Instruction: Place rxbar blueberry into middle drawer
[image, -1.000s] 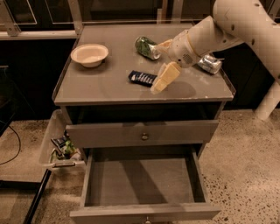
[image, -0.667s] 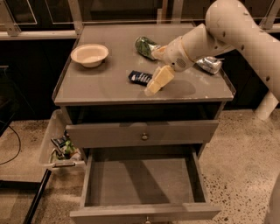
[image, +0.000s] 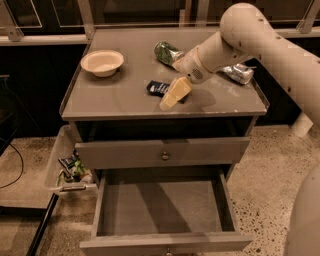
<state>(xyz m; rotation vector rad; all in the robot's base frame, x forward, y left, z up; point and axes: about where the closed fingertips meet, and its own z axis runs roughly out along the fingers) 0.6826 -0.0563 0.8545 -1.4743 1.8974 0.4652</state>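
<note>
**Pincer at the snack bar, drawer open below**

1. Position of the task item. The snack bar (image: 158, 88) lies flat on the counter (image: 115, 97), just toward 6 o'clock from the counter's centre. It has not been lifted.

2. Position of the pincer. The pincer (image: 169, 100) angles down from the arm (image: 235, 42), which reaches in from 3 o'clock. Its tip sits at the bar's 4 o'clock end and covers that end. Whether it touches the bar cannot be told, but it stands wide open.

3. Reason for the approach. The bar lies low and flat, so a steep downward reach at one end probably suits it best.

4. Surrounding items.
   - The bowl (image: 102, 62) stands at 10 o'clock, well apart.
   - The green can (image: 167, 52) lies at 12 o'clock, near the arm.
   - The crushed can (image: 239, 73) lies at 2 o'clock, behind the arm.

5. Destination. The middle drawer (image: 165, 243) is pulled out toward 6 o'clock with its floor bare, ready to receive the bar. The drawer front with the knob (image: 162, 151) above it is closed.

6. Risk. A lift may brush the green can.
</note>
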